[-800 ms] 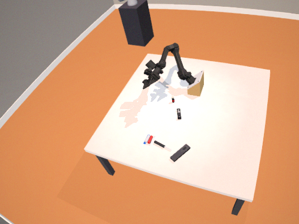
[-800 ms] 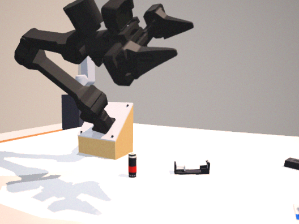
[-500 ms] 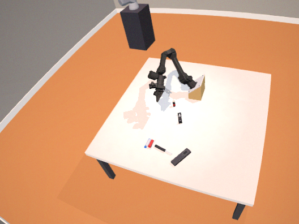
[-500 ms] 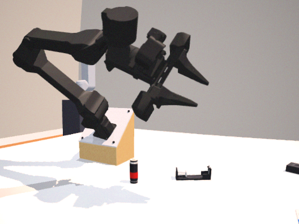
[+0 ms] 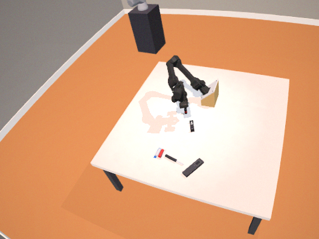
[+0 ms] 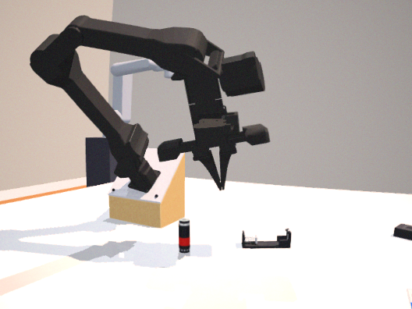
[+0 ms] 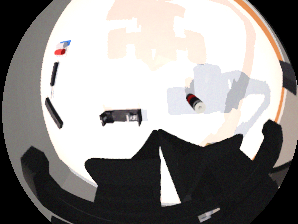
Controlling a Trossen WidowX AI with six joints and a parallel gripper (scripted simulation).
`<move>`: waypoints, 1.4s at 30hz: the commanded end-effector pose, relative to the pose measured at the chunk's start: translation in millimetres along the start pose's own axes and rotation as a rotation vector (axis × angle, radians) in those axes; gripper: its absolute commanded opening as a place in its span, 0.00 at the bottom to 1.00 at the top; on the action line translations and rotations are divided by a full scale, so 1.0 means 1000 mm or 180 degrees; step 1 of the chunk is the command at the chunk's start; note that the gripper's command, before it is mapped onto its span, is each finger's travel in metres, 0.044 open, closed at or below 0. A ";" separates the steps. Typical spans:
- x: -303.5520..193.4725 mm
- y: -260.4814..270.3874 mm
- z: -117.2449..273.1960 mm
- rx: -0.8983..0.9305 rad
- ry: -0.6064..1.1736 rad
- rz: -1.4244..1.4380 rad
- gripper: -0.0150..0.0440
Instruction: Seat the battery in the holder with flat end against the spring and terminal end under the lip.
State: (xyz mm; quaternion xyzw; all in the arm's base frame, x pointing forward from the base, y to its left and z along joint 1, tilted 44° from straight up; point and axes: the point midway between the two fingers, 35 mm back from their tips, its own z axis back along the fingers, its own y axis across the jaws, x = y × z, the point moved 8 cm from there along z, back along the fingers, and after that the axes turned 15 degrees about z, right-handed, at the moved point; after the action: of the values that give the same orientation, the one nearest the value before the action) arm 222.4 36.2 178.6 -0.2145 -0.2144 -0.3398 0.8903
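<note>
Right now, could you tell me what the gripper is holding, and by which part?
Nothing: the gripper is shut and bare above the table; the battery stands apart.

My square white table (image 5: 241, 127) carries a tan wedge-shaped arm base (image 5: 210, 98) at the far side, a black-and-red cylindrical battery (image 6: 184, 236) standing upright near it, and a black open holder (image 6: 266, 239) just right. Near the front edge lie a red-and-blue block (image 5: 159, 153), a thin black-and-white stick (image 5: 173, 159) and a flat black remote-like bar (image 5: 193, 167).
</note>
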 end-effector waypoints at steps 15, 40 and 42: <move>-0.003 -0.008 -0.043 -0.0674 -0.0144 -0.0054 0.25; -0.007 -0.043 -0.067 -0.0693 -0.0165 -0.0049 0.25; -0.008 -0.046 -0.066 -0.0694 -0.0165 -0.0048 0.25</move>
State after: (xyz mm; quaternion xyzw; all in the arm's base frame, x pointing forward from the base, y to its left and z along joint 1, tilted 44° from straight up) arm 206.5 -23.7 129.8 -0.3156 -0.2006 -0.3641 0.8530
